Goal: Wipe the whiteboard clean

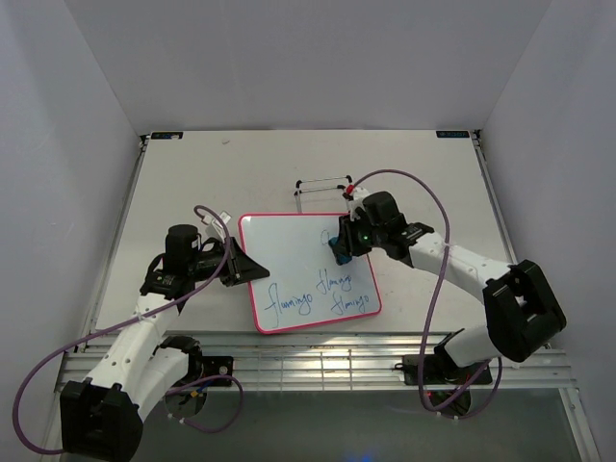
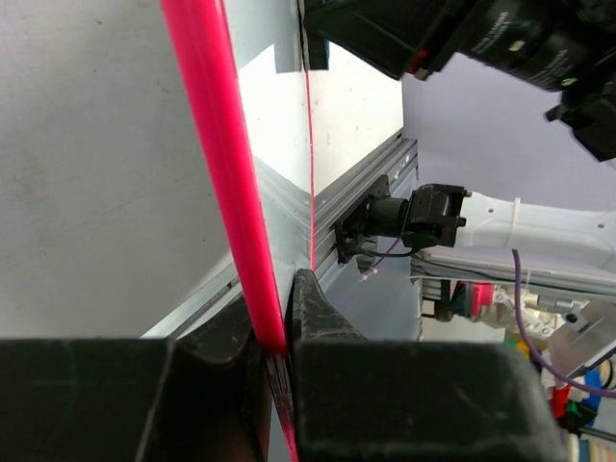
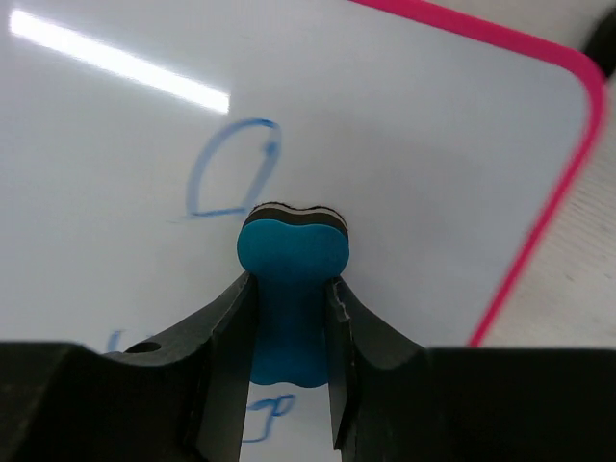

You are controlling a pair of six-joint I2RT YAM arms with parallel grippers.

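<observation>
The whiteboard (image 1: 289,265), white with a pink-red frame, is held tilted up off the table with blue handwriting across its lower half. My left gripper (image 1: 241,269) is shut on the board's left edge; in the left wrist view the pink frame (image 2: 217,164) runs down between the pinching jaws (image 2: 279,351). My right gripper (image 1: 343,246) is shut on the blue bone-shaped eraser (image 3: 292,289), pressing it on the board's upper right. In the right wrist view the eraser's felt end sits just below a blue loop mark (image 3: 231,168), with more blue writing under the fingers.
A thin silver wire stand (image 1: 322,186) with black joints sits just behind the board near the right arm. The slotted metal rail (image 1: 318,361) runs along the table's near edge. Purple cables (image 1: 433,289) loop from both arms. White walls enclose the table.
</observation>
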